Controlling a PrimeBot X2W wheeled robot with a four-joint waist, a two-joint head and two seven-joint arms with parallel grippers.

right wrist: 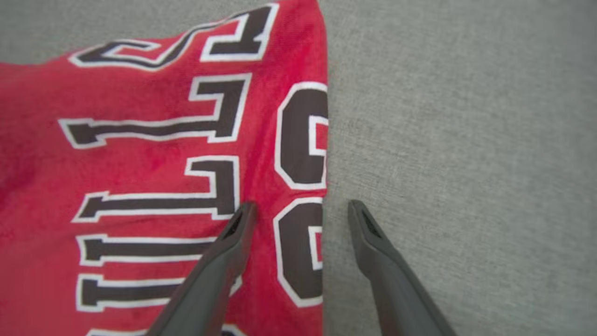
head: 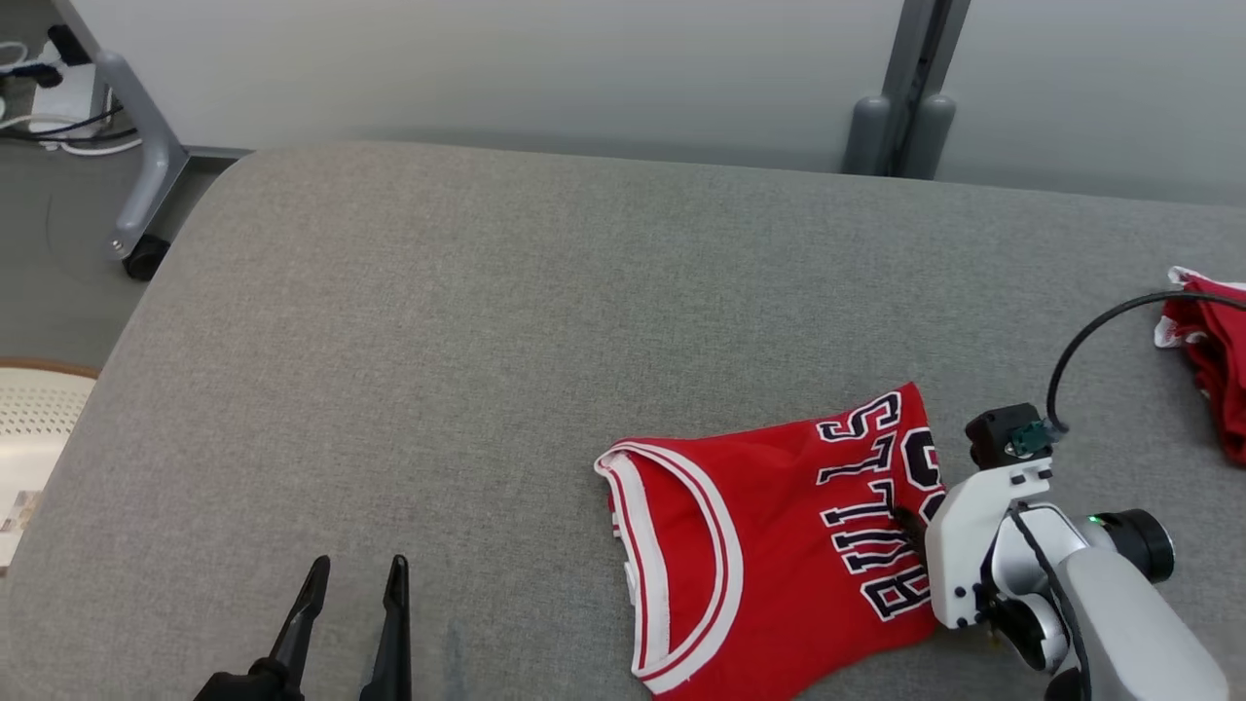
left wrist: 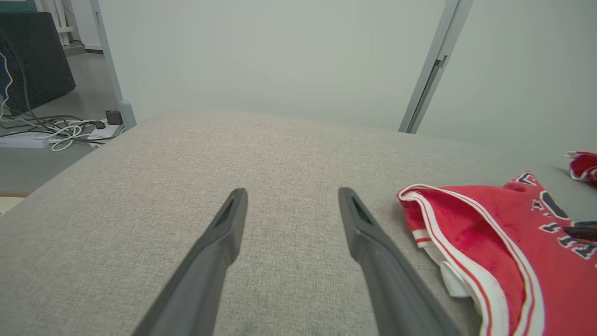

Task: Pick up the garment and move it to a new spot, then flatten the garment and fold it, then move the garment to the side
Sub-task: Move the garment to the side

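Listing what we see on the grey fabric-covered counter (head: pixel 487 321):

1. Red sleeveless basketball jersey with white-and-red trim and black "BULLS" lettering (head: pixel 779 545). It lies folded at the counter's near right, with the trimmed opening toward the middle and the lettering toward the right arm.
2. Right hand (right wrist: pixel 303 207). Its fingers are spread wide and hold nothing. In the right wrist view they straddle the jersey's right edge, one finger over the lettering and the other over bare fabric. We cannot tell whether either one touches.
3. Left hand (head: pixel 358 565). Its fingers are also spread wide and empty, above bare counter at the near left, well apart from the jersey.
4. Second red cloth with white edging (head: pixel 1212 360). It is bunched at the counter's far right edge, apart from the jersey.
5. Black cable (head: pixel 1090 341). It arches from the right wrist's camera block toward that cloth.

Off the counter, the head view shows a grey wheeled frame leg (head: pixel 146 166), a white power strip with cords (head: pixel 58 97) on the floor, and a cream perforated object (head: pixel 34 419) at the left edge, whose kind we cannot tell. A grey upright post (head: pixel 900 107) stands behind the counter. The left wrist view adds a dark block (left wrist: pixel 32 56) on the floor.
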